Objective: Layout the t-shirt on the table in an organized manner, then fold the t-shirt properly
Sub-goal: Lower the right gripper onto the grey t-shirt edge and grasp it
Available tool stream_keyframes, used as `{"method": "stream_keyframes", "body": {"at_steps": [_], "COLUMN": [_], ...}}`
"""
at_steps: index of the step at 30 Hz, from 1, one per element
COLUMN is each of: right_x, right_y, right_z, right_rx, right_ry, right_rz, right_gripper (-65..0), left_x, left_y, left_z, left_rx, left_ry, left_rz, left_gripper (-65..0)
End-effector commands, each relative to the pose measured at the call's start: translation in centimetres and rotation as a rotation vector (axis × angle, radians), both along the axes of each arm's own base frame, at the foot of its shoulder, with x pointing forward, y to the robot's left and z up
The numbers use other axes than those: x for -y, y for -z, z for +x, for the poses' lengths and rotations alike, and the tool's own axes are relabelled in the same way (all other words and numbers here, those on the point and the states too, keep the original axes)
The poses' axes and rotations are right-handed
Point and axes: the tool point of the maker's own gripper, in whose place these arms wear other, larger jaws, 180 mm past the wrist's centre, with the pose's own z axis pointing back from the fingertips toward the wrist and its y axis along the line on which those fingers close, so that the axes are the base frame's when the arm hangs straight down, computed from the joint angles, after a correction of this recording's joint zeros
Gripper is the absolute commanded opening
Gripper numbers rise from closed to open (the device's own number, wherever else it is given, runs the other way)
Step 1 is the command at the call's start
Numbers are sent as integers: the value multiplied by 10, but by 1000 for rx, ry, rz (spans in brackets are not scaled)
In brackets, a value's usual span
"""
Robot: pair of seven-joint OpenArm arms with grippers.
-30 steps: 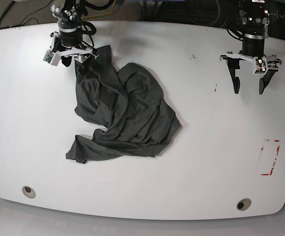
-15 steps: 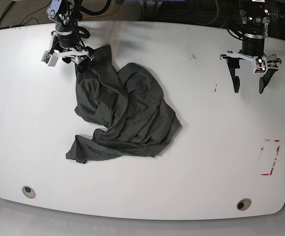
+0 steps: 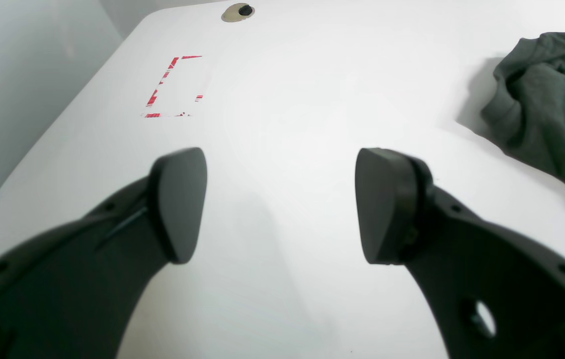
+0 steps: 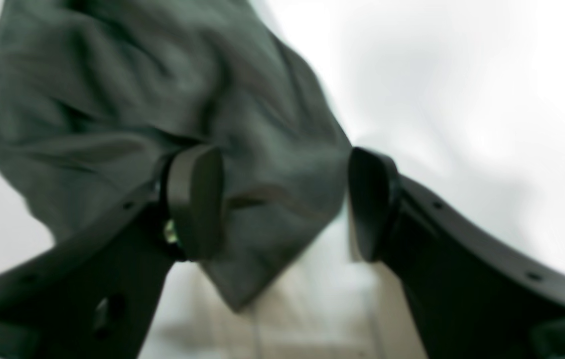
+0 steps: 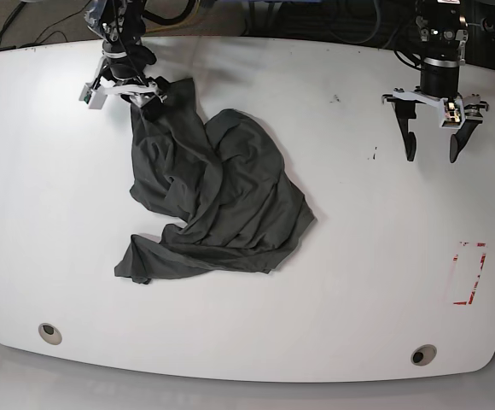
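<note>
The t-shirt (image 5: 209, 192) is a dark charcoal-grey heap – crumpled, folded over itself, full of wrinkles – sitting left of centre in the base view, one end stretched toward the upper left. The table (image 5: 375, 256) under it is glossy white with rounded edges.

One t-shirt (image 5: 213, 192), one table (image 5: 358, 256), two pincers, two grommets, one red tape mark (image 5: 469, 273).

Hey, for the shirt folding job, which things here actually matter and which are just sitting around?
Part of the job:
- t-shirt, crumpled in a heap
- table it lies on
- right gripper, at the shirt's far edge
- left gripper, open above bare table

Just there:
- red tape mark
- two grommets
- cables behind the table
</note>
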Motion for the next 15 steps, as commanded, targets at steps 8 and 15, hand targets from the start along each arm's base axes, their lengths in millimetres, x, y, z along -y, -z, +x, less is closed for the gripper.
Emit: {"method": "stream_keyframes", "body": {"at_steps": [8,15], "right_x": [-1,-4], "right_y": [-5,-4], "right_z": [2,2], "right_rx": [19,11], "right_ry": [-6,-20], "right_rz": [3,12], "right_gripper": [-268,-425], "left_x": [-1,-1], "left_y": [-11,-11], "left_z": [2,1], "left_rx": [39,38], "left_ry": [5,5], "left_rz": [11,11], "left_gripper": [-213,-213]}}
